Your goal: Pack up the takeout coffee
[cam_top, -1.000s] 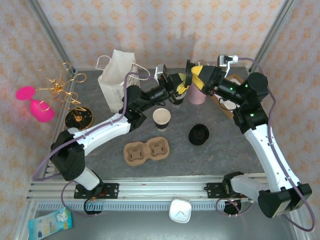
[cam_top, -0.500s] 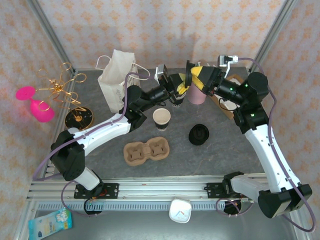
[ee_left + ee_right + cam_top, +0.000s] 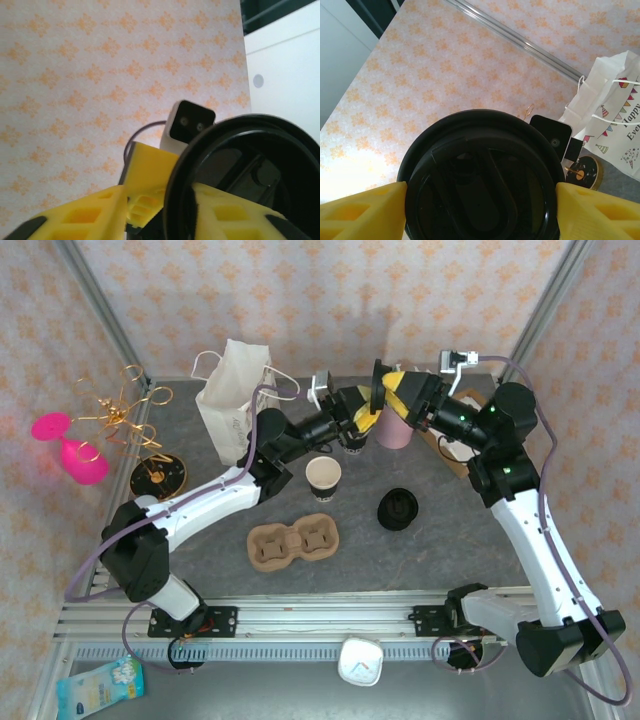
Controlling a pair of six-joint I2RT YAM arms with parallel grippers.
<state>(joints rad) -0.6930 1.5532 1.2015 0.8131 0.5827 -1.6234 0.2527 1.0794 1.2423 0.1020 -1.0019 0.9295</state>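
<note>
In the overhead view the brown cup carrier (image 3: 293, 542) lies nearest me, flat at lower centre of the grey table (image 3: 480, 540). Just above it in the frame an open paper cup (image 3: 323, 478) stands upright. To its right a loose lid (image 3: 398, 508) rests on the surface, apart from both.

Further up, at upper centre, my two arms meet nose to nose in the air. The right gripper (image 3: 480, 202) has a black lid (image 3: 480, 160) clamped across its full width. In the right wrist view a yellow finger presses on each side of the rim.

The left gripper (image 3: 160, 210) sits about the edge of that same lid. In its wrist view the jaws stand partly apart, with one finger (image 3: 95, 215) off to the left of the rim. I cannot tell whether they pinch it.

A pink cup (image 3: 393, 432) stands just below the right gripper in the overhead frame. At upper left of the table the white paper bag (image 3: 232, 400) stands upright.
</note>
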